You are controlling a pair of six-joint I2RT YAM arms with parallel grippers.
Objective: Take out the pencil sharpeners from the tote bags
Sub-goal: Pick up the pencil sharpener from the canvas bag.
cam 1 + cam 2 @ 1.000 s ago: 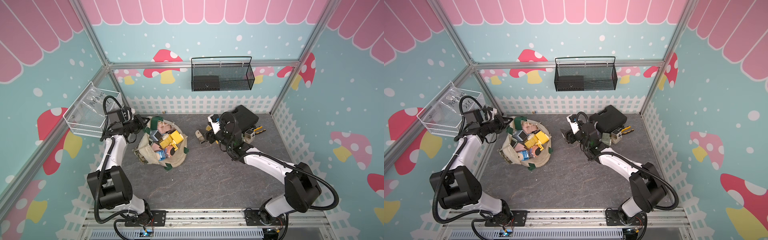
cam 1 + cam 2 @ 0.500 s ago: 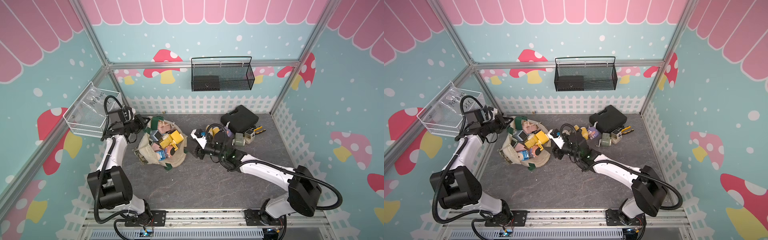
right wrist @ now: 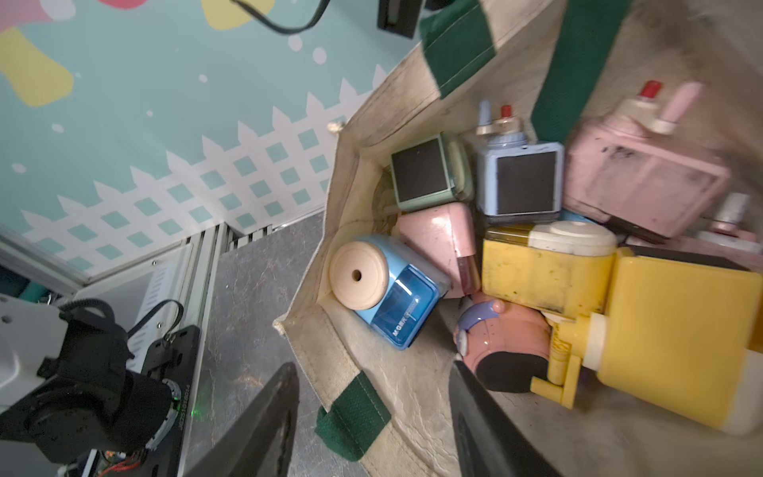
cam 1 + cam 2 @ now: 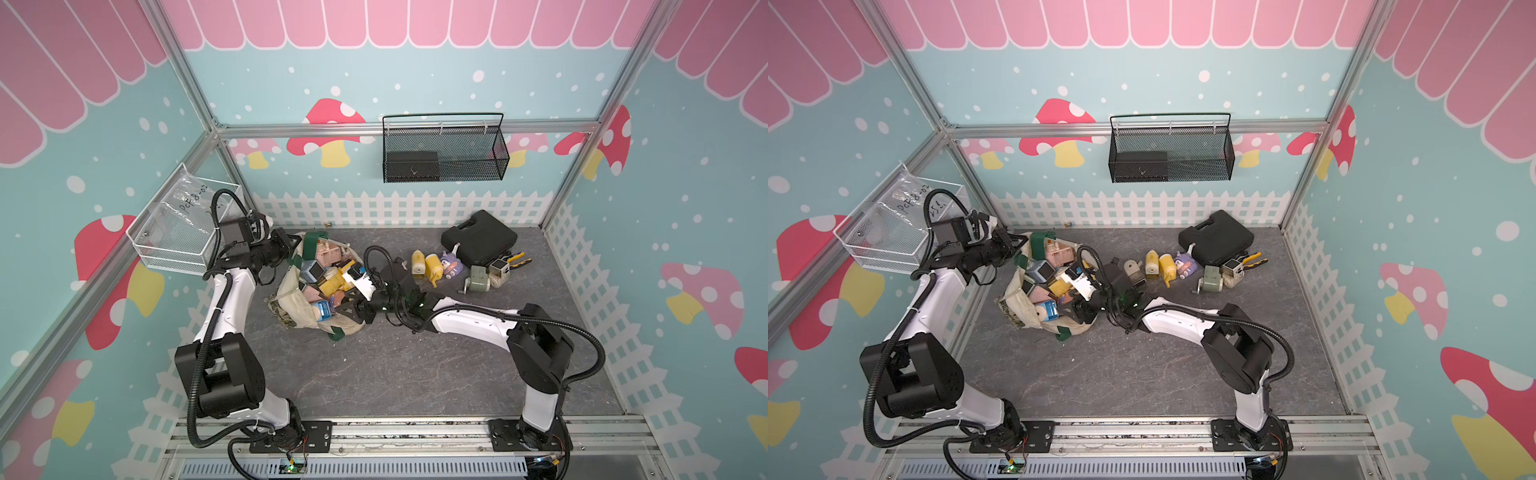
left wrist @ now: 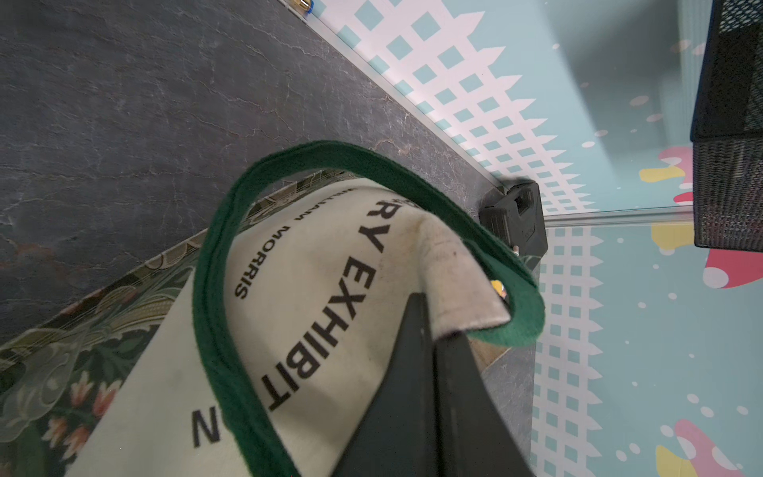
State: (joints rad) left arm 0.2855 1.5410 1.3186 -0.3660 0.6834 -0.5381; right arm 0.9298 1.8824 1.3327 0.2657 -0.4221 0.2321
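Right gripper (image 3: 371, 365) newly astride tote bag (image 3: 351, 198) rim, half-open, empty, pencil sharpeners (image 3: 545, 272) just ahead.

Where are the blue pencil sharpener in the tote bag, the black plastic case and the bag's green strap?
blue pencil sharpener (image 3: 402, 297), right wrist view, on its clear blue drawer.
black plastic case (image 4: 480, 237), a top view, middle of its lid.
green strap (image 5: 211, 281), left wrist view, on the side of its loop.
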